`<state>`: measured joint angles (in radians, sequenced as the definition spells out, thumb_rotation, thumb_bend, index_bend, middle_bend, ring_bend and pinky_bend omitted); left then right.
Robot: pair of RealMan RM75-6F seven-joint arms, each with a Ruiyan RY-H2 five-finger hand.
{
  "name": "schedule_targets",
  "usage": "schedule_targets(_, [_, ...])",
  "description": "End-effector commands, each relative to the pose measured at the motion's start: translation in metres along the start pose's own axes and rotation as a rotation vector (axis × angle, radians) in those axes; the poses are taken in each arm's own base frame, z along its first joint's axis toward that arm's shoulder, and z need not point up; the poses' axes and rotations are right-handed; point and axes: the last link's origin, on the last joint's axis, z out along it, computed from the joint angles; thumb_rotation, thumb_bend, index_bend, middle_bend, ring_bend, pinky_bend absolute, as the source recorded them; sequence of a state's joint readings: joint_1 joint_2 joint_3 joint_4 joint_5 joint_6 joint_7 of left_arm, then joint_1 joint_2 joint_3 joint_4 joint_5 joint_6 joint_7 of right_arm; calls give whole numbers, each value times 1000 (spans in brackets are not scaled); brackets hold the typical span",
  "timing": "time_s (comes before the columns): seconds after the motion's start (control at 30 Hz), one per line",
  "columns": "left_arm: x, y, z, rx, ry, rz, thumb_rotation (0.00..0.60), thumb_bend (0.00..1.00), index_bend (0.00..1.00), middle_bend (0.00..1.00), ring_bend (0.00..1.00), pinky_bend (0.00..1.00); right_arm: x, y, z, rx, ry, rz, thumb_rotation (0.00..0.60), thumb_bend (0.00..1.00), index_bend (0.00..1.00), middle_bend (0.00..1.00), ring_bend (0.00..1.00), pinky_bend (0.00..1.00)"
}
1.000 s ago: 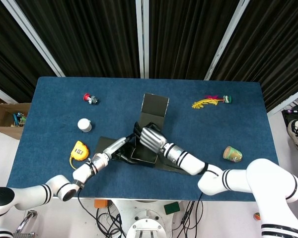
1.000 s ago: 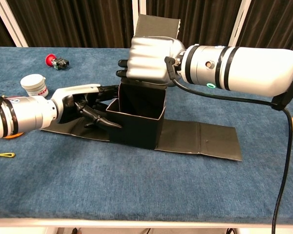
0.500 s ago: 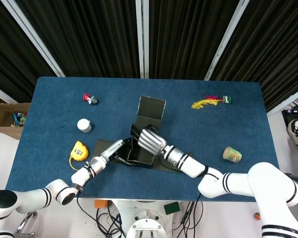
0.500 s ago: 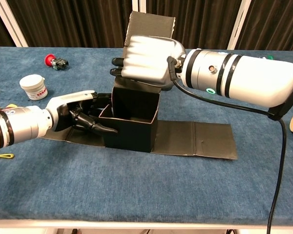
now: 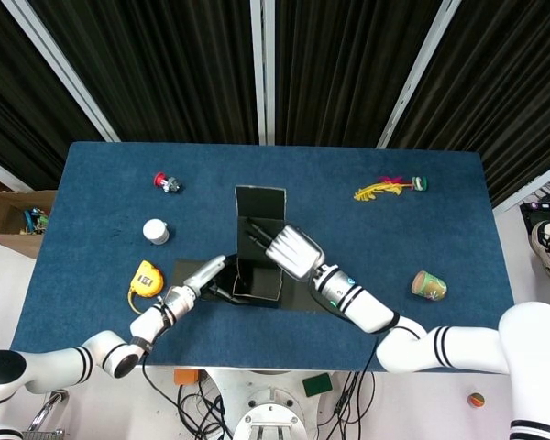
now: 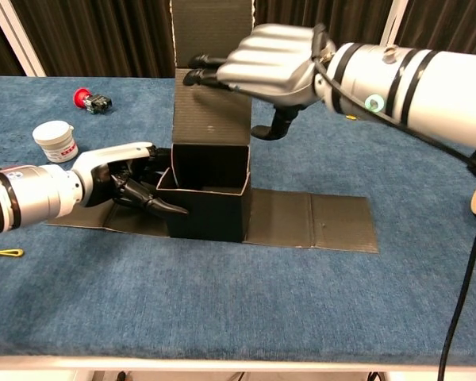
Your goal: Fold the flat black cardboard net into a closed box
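The black cardboard box [image 6: 209, 208] stands half folded on the blue table [image 6: 222, 317], open at the top. Its tall back flap [image 6: 213, 79] is upright, and a flat flap [image 6: 311, 223] lies to its right. My right hand [image 6: 266, 67] hovers above the box with its fingers stretched out, their tips touching the upright flap and the thumb hanging apart. My left hand [image 6: 127, 182] presses against the box's left wall from outside; whether it grips the wall is unclear. The head view shows the box [image 5: 257, 282], my right hand [image 5: 291, 249] and my left hand [image 5: 206, 280].
A white jar [image 6: 55, 140] and a red-capped small object [image 6: 91, 100] sit at the far left. A yellow tape measure [image 5: 147, 278] lies left of my left arm. A feathered toy [image 5: 390, 188] is at the back right, a tipped cup [image 5: 429, 285] at the right.
My right hand has risen off the box's rim, and the back flap has swung up to vertical. The box has slid slightly left. My left hand stays at the left wall.
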<state>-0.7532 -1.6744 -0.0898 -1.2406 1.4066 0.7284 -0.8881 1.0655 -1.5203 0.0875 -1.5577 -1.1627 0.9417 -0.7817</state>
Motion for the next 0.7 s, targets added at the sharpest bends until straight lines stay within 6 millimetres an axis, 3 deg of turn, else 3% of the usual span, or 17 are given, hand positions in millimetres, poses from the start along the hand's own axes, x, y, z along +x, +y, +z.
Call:
schedule_targets(0.03, [5, 3, -2, 5, 9, -28, 600, 0, 297, 330, 509, 862, 4, 13, -12, -24, 8, 99, 600, 378, 0, 0, 688, 1000])
schedule_targets(0.2, [17, 6, -8, 13, 25, -73, 600, 0, 298, 332, 509, 866, 4, 27, -23, -55, 11, 205, 600, 384, 0, 0, 688, 1000])
schedule_targets(0.37, [36, 14, -20, 5, 57, -186, 600, 0, 298, 335, 509, 866, 17, 37, -44, -29, 125, 384, 600, 389, 0, 34, 688, 1000])
schedule_targets(0.5, [57, 23, -33, -20, 102, -282, 600, 0, 298, 336, 509, 867, 18, 59, -80, -56, 262, 424, 600, 390, 0, 86, 691, 1000])
schedule_targets(0.7, [84, 35, -57, -67, 155, -496, 600, 1, 297, 332, 509, 868, -5, 103, -147, -270, 373, 512, 600, 384, 0, 122, 697, 1000])
